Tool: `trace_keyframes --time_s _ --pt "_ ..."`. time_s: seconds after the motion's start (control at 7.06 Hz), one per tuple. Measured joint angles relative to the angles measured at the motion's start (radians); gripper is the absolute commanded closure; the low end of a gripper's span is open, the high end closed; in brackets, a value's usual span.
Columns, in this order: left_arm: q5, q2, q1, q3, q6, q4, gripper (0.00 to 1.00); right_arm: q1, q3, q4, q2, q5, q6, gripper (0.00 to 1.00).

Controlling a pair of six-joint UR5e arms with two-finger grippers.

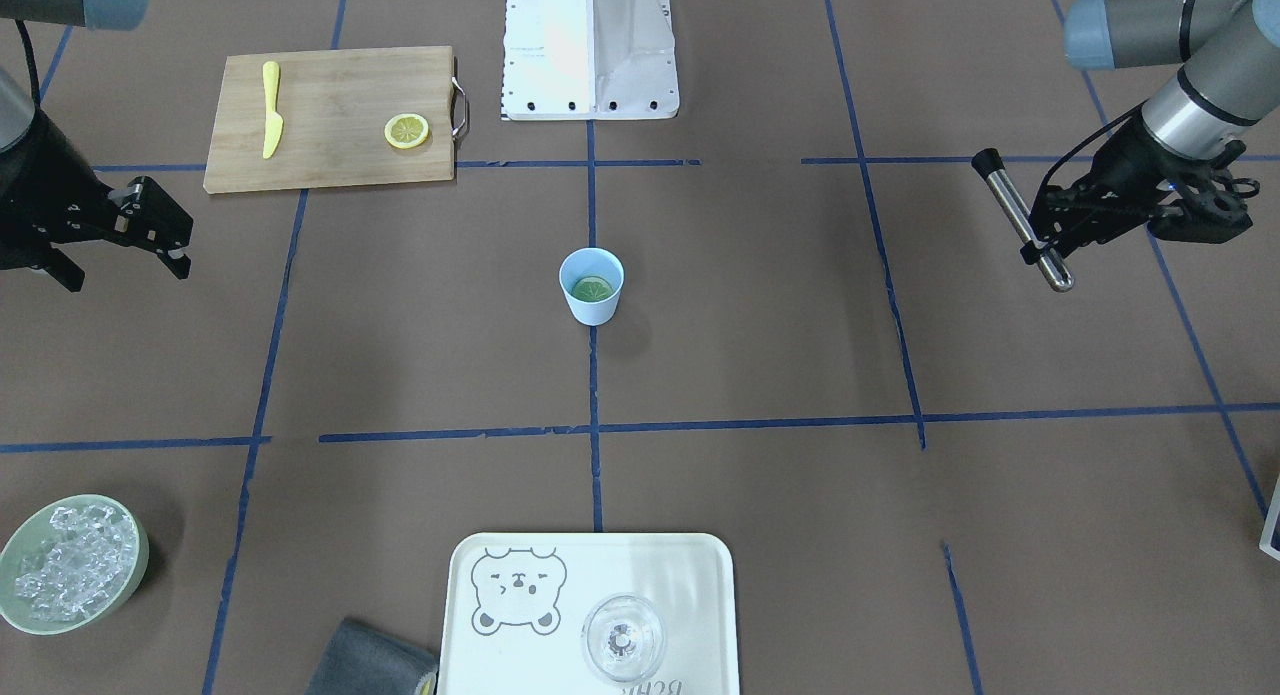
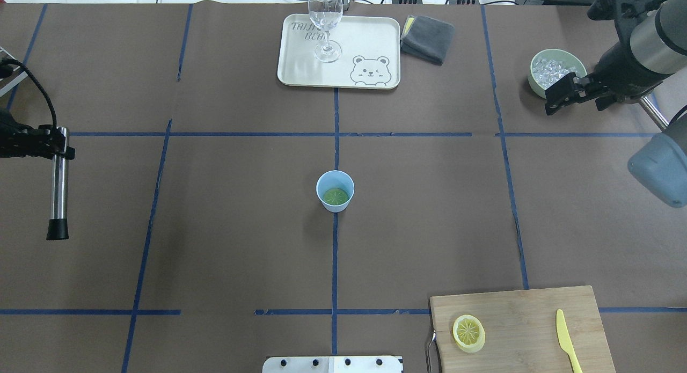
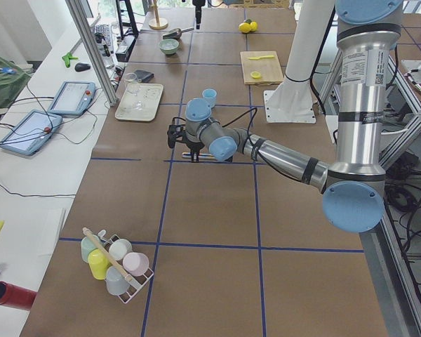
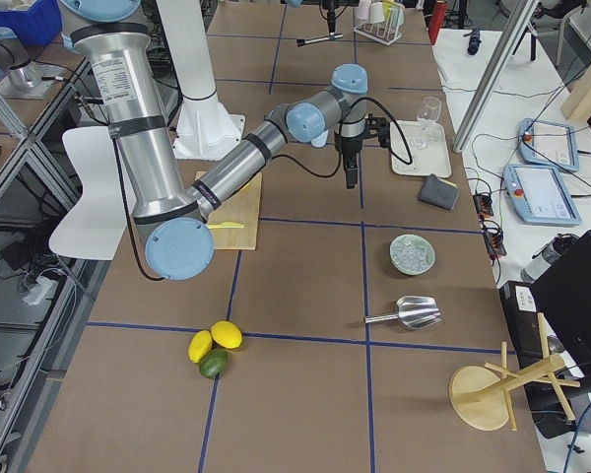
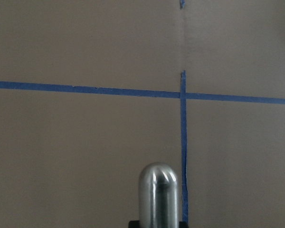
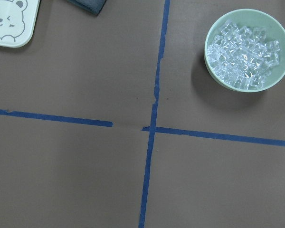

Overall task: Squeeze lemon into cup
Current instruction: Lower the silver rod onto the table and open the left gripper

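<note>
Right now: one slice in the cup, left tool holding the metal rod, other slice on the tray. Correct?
No. The other slice lies on the cutting board, not the tray; the overhead view shows it. One slice is in the cup, and the left tool holds the metal rod.

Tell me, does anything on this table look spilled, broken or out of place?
Nothing is spilled or tipped. The one oddity: a lemon slice lies flat inside the cup, looking greenish, unlike the yellow slice on the board.
</note>
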Motion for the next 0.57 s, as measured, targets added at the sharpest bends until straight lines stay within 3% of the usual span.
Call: trace_keyframes --time_s 0.42,0.57 --pt "0.251 -0.200 0.153 0.059 0.058 0.263 1.00 0.000 0.003 0.000 0.000 -0.001 0.000 0.00" --pt "0.305 -0.230 0.167 0.083 0.111 0.298 1.00 0.000 0.003 0.000 0.001 -0.001 0.000 0.00"
